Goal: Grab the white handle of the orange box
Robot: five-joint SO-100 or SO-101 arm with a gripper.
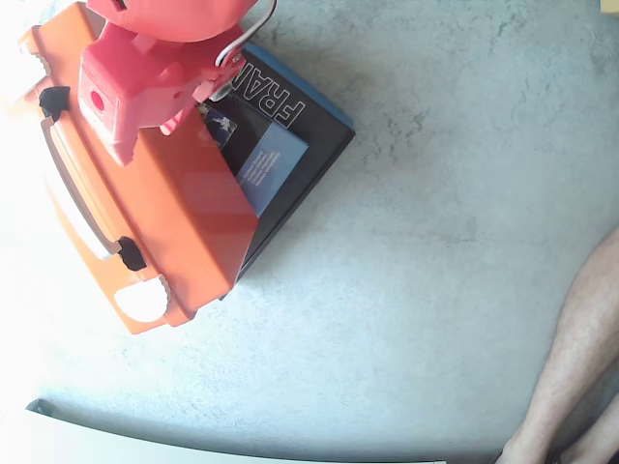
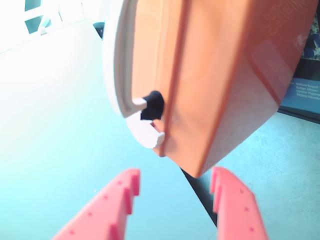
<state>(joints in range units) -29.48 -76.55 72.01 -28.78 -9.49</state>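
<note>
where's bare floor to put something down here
In the fixed view, the grey floor is bare between the dark book and the legs. The upper left is crowded: orange box, book, and arm.

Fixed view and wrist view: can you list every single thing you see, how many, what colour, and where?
orange box: one, orange, upper left of the fixed view, lying partly on the book.
white handle: one, white, along the box's left edge, held by black pivots.
book: one, black with a blue picture and white letters, under the box's right side.
floor: grey, mottled, filling most of the fixed view.
person's legs: two, bare, lower right corner of the fixed view.
gripper: one, pink-red, jaws apart, near the box's corner in the wrist view, holding nothing.
</note>
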